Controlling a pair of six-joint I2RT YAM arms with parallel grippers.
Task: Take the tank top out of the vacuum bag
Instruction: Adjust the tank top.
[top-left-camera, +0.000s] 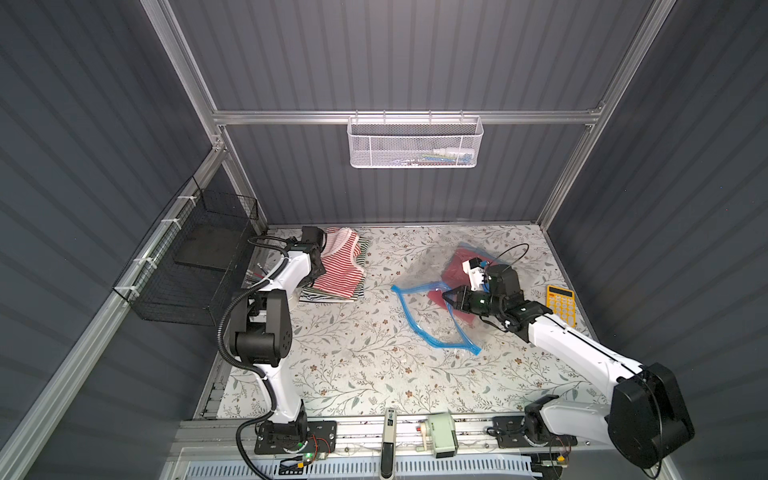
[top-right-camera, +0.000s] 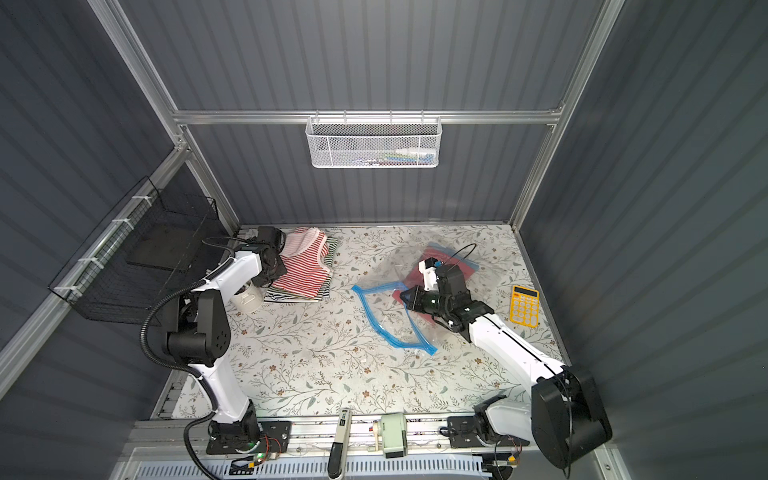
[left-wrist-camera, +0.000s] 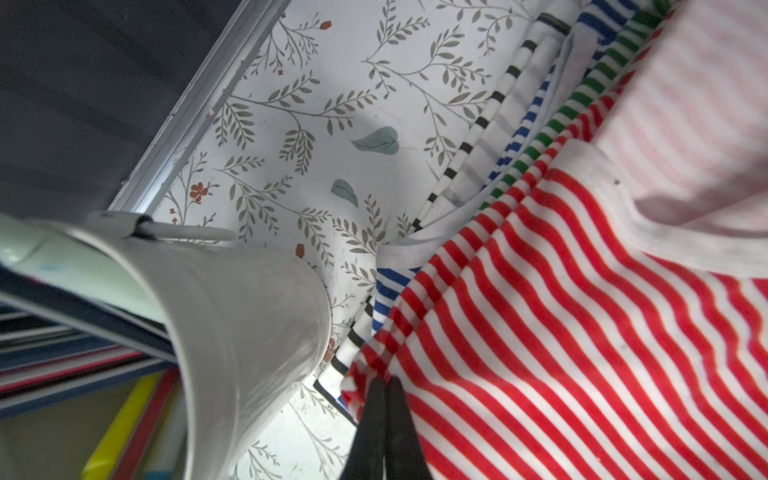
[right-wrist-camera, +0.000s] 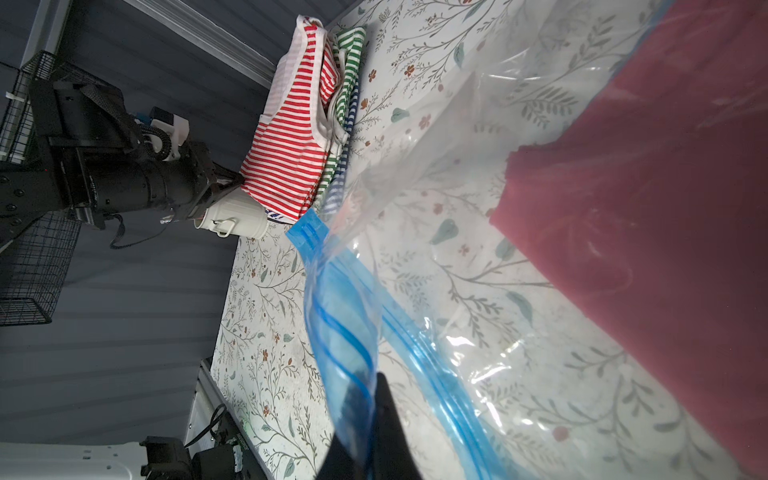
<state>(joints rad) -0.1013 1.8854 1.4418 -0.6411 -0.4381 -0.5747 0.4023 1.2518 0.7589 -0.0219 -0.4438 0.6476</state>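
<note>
The right gripper (top-left-camera: 448, 297) is clamped on the blue zip strip (right-wrist-camera: 345, 332), holding open the mouth of the vacuum bag (top-left-camera: 432, 266), which lies right of centre with a maroon garment (top-left-camera: 453, 270) inside. At the far left, the left gripper (left-wrist-camera: 380, 384) is pinched shut on the hem of a red-striped tank top (top-left-camera: 338, 270), outside the bag atop a folded pile (top-left-camera: 359, 251). Extraction looks done; the next move calls for releasing the top without dragging the pile

Tool (right-wrist-camera: 368, 395) gripping vacuum bag (right-wrist-camera: 478, 291), maroon cloth (right-wrist-camera: 644, 228) inside
</note>
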